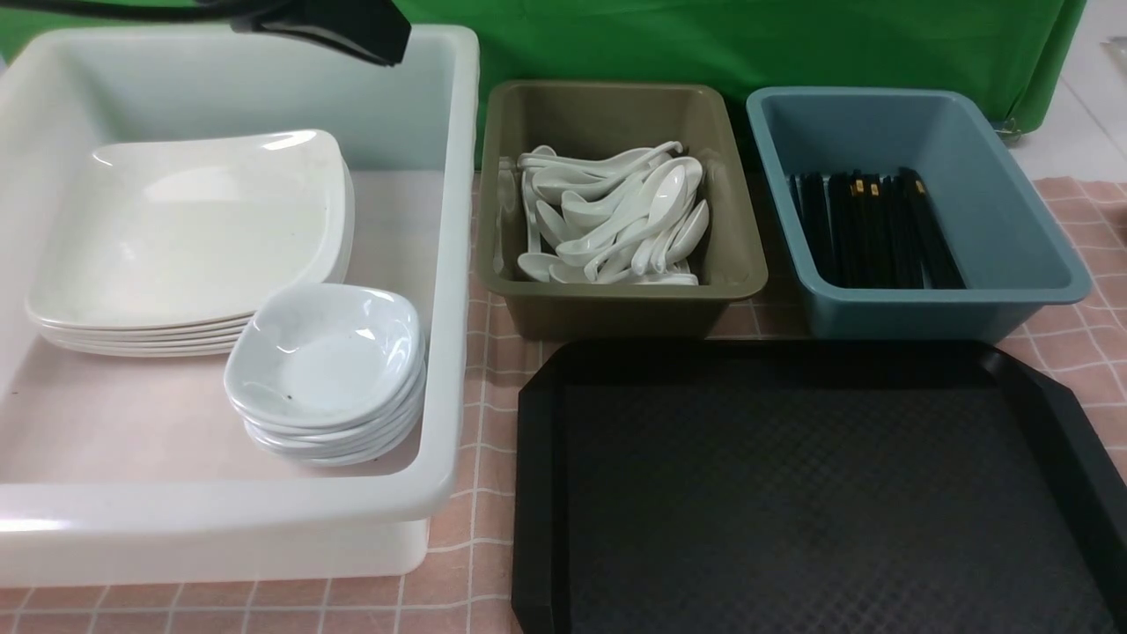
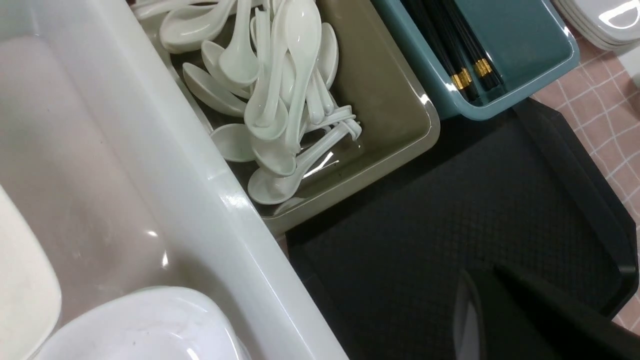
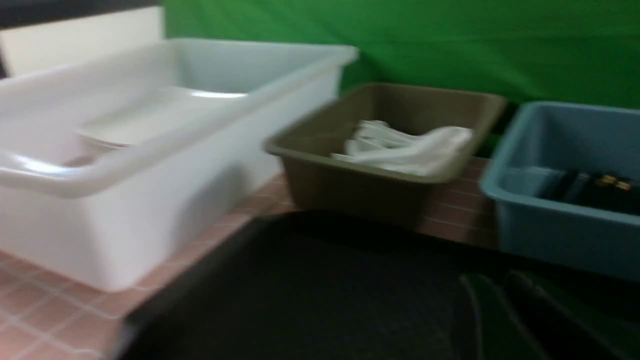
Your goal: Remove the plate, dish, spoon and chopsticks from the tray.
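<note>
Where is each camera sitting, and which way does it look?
Front: between the arms, looking forward at tubs and tray; a dark arm bit shows top left.
Left wrist: on the left arm, looking down at spoons, tray; dark gripper tip.
Right wrist: low, looking across the tray; dark gripper fingers.
All share tray and spoon tub.

Tray (image 1: 810, 493) matt, textured; bowls (image 1: 324, 357) glossy white.
</note>
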`<state>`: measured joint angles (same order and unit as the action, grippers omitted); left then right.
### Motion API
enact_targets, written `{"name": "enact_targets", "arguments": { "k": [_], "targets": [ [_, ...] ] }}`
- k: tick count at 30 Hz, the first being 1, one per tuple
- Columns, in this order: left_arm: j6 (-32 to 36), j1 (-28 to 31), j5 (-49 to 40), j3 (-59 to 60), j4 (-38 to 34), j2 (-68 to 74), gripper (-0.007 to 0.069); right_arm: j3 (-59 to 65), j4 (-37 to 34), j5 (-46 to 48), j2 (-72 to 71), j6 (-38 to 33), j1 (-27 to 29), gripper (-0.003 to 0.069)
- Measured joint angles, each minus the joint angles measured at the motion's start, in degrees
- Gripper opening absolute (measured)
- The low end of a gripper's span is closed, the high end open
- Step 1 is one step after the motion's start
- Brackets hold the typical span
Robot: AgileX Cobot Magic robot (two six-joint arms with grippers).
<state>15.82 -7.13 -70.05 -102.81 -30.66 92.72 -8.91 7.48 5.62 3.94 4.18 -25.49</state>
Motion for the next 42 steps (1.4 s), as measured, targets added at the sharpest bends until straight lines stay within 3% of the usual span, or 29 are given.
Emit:
{"name": "enact_targets", "arguments": {
  "k": [4,12,32,38,42],
  "targets": [
    [-0.2,0.0,0.0,0.0,0.0,0.0,-0.0003,3.6,0.0,0.0,-0.5,0.0,11.3,0.0132],
    [-0.2,0.0,0.0,0.0,0.0,0.0,-0.0003,8.7,0.0,1.1,-2.5,0.0,20.6,0.0146],
    [-1.3,-1.4,0.2,1.8,0.0,-2.8,-0.0003,8.4,0.0,3.8,-3.1,0.0,21.4,0.0195],
    [-0.5,-4.9,0.3,11.7,0.0,-10.7,-0.0003,8.4,0.0,3.8,-3.1,0.0,21.4,0.0206],
    [3.1,-7.9,0.2,25.1,0.0,-19.2,-0.0003,8.4,0.0,3.8,-3.1,-0.1,21.4,0.0216]
  ]
}}
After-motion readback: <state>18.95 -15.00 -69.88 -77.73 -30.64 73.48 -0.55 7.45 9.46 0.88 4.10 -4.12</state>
